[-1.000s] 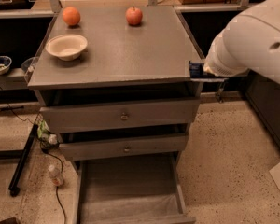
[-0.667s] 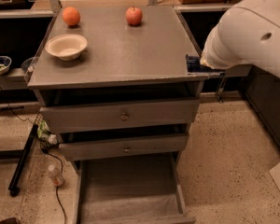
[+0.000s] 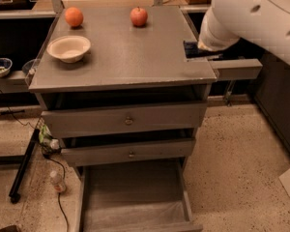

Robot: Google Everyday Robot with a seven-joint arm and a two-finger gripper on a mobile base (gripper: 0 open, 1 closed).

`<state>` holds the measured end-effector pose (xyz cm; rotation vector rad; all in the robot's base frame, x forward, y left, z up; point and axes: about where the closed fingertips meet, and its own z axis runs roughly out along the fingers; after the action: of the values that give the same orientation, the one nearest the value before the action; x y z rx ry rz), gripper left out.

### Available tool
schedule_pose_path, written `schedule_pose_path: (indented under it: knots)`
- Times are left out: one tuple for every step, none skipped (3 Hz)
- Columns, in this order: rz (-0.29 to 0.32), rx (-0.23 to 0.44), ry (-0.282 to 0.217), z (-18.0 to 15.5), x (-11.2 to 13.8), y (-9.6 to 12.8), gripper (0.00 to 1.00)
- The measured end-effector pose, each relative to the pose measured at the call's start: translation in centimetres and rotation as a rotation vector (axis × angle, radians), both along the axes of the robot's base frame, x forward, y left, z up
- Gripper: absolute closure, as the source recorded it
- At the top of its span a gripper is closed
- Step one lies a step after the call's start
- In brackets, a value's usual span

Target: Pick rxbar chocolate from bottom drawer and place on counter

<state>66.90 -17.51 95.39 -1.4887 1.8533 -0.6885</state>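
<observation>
The rxbar chocolate (image 3: 191, 49), a small dark blue bar, pokes out from under my white arm at the right edge of the counter (image 3: 121, 59), well above its surface. My gripper (image 3: 201, 50) is mostly hidden behind the arm's bulky forearm and is shut on the bar's right end. The bottom drawer (image 3: 134, 192) stands pulled out near the floor, with a bare grey floor and nothing in it. The two upper drawers are nearly closed.
On the counter a cream bowl (image 3: 68, 48) sits at the left, an orange (image 3: 74, 17) at the back left and a red apple (image 3: 139, 16) at the back middle. A narrow side shelf (image 3: 238, 67) juts out on the right. A small bottle (image 3: 57, 181) and cables lie on the floor at the left.
My arm has risen and swung left, carrying the dark bar from beside the counter's right edge to over that edge. Nothing else has moved.
</observation>
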Motion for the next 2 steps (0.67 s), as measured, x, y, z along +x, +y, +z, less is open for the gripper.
schedule_pose_path:
  knots:
    - [0.039,0.016,-0.015,0.94,2.55,2.57,1.0]
    - [0.039,0.016,-0.015,0.93,2.57,2.58,1.0]
